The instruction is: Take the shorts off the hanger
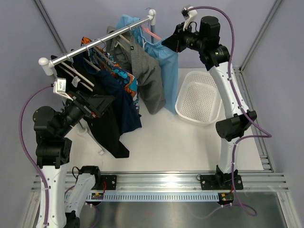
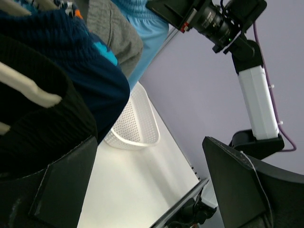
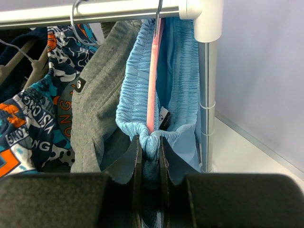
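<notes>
**Desk:** Right arm status?

**Operator:** I have the right gripper at the far end of the rail, by the white corner post. Its jaws are pinched almost together on a bunched fold of the waistband of the light blue shorts, directly below the pink hanger.

**Desk:** Location of the shorts?

**Operator:** Both pairs hang from the rail. The light blue shorts are the outermost garment, draped over the pink hanger. In the top view their hem falls just beside the white basket standing on the table. The grey shorts hang next along the rail, touching the blue pair (a small black label shows on the grey cloth). I cannot make out which hanger carries them. Past them come the orange-and-blue patterned garment, a navy garment and a black garment.

**Desk:** Left arm?

**Operator:** The left gripper sits high near the opposite end of the rail, beside the dark clothes. Its jaws are spread wide with nothing clamped between them. In my left wrist view the black cloth lies right above one finger, and the basket shows beyond the gap.
</notes>
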### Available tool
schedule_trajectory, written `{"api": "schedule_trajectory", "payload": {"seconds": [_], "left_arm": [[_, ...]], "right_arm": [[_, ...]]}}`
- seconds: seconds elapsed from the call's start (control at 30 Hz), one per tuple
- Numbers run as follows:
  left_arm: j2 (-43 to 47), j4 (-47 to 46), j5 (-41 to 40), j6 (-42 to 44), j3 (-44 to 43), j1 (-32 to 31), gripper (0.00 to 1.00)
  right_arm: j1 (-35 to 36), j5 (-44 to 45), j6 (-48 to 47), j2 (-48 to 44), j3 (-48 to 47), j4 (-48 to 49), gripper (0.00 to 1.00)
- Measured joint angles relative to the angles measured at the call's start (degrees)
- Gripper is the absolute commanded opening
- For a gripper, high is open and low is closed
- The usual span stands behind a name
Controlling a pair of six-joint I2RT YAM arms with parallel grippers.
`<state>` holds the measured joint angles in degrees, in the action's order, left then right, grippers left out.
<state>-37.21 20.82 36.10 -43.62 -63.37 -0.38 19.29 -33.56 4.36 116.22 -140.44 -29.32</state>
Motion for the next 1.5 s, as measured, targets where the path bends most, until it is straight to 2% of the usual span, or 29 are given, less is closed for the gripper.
{"api": "schedule_trajectory", "payload": {"seconds": [0.23,0.5,0.77,0.9,1.07,1.27,1.5], "left_arm": [[-7.26,-4.09,-1.27,-1.51,-3.37,-4.33,0.99],[-18.49,-2.84,-10.86,0.68,-13.22,-19.58,0.97],[-27.56,-2.05,-22.73,0.61,-18.78,-31.12,0.85],[-34.47,-1.97,-26.18,2.38,-25.00,-36.57,0.82],[-41.20,-2.45,-26.71,13.16,-30.14,-39.69,0.81],[-40.74,-2.25,-23.56,34.95,-29.77,-39.76,0.83],[-35.01,-1.88,-11.08,58.80,-25.79,-39.76,0.88]], "right_arm": [[-1.14,-0.68,-1.60,-5.57,6.23,0.04,0.00],[-3.34,-2.75,-4.20,-16.35,23.28,0.26,0.00],[-6.38,-3.74,-7.63,-30.64,42.99,0.13,0.00],[-6.73,-4.50,-9.94,-36.57,48.68,-1.03,0.00],[-10.05,-7.19,-13.22,-43.89,53.51,-3.50,0.00],[-13.86,-11.43,-22.84,-53.05,58.36,-11.10,0.00],[-13.94,-17.14,-37.99,-58.27,60.17,-23.63,0.00]]}}
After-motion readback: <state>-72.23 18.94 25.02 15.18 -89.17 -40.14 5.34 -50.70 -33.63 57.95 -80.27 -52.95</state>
